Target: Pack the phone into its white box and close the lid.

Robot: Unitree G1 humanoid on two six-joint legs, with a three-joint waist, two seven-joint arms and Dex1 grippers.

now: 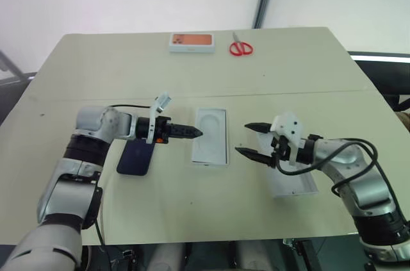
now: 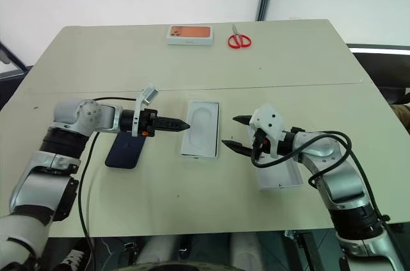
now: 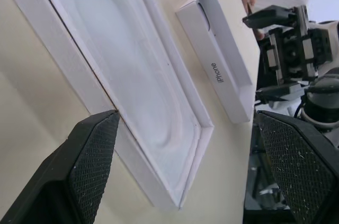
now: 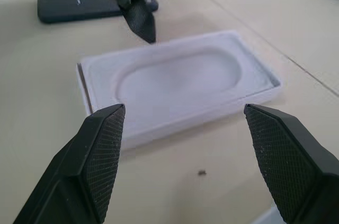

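The phone [image 1: 135,157] lies flat on the table [image 1: 96,66] under the left tool [image 1: 197,133], whose fingers gape empty. It looks slim, stiff and slippery; pinch its long edges. The box [image 1: 211,136] sits mid-table. The right tool [image 1: 250,139], partly open and empty, hovers by the lid [image 1: 291,184].

text: "iPhone" | on: side wall of the white lid [image 3: 220,70] | other readable text: none
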